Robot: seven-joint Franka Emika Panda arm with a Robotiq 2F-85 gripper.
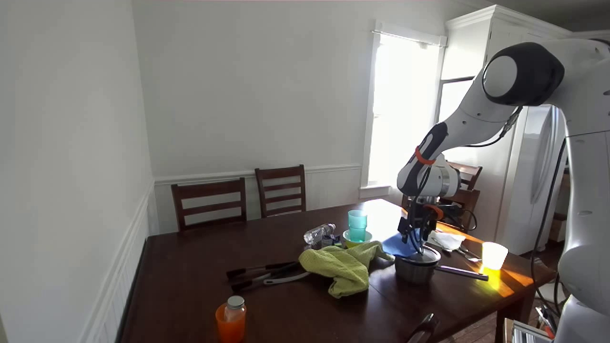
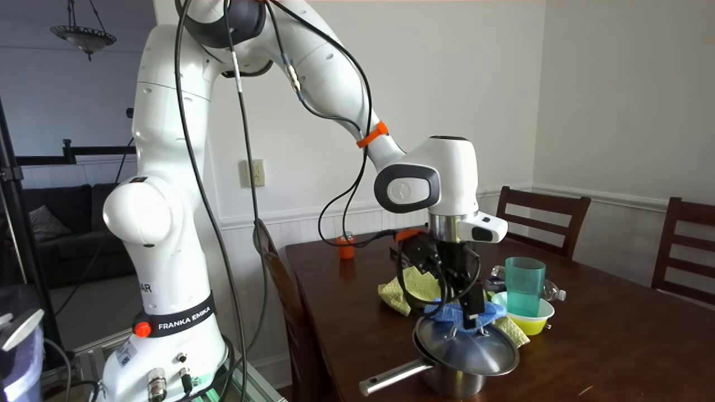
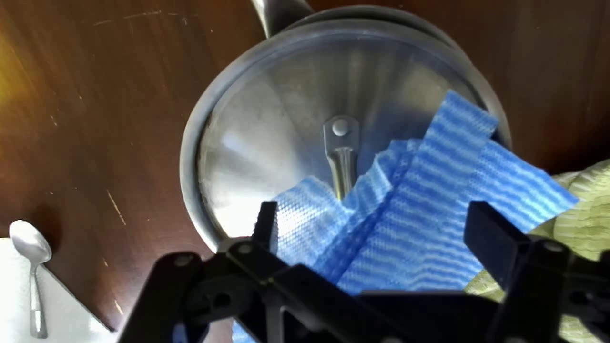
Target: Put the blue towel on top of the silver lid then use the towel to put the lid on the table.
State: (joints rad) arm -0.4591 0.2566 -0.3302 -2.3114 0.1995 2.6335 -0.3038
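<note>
Pale walls (image 1: pixel 257 95) and a bright window (image 1: pixel 405 109) stand behind a dark wooden table (image 1: pixel 181 286), with two chairs (image 1: pixel 209 188) along its far side in an exterior view. On the table sits a metal pot (image 2: pixel 452 383), and the silver lid (image 3: pixel 267 119) rests on top of it, off centre, so that part of the pot's rim shows past the lid's edge in the wrist view. The blue towel (image 3: pixel 419 224) lies folded and creased across one side of the lid. It covers much of the lid's handle (image 3: pixel 341 143), leaving one riveted end bare, and it reaches out over the edge toward a green towel (image 1: pixel 340 269) heaped just beside the pot.

Over the blue towel hangs the gripper (image 3: pixel 373 216), at the end of a white arm (image 2: pixel 329 72) and pointing down. Its fingers (image 3: pixel 491 240) are spread wide, part of the blue towel showing between them, and it has hold of nothing; whether they touch the towel cannot be told.

Near the green towel, a teal cup (image 2: pixel 525 285) stands in a white and yellow bowl (image 2: pixel 530 325), and a clear bottle (image 1: pixel 318 234) lies on its side. Well apart, a jar (image 1: pixel 235 310) sits in an orange cup (image 1: pixel 231 330). In the wrist view a spoon (image 3: pixel 29 243) lies with its handle on something white and flat (image 3: pixel 66 312).
</note>
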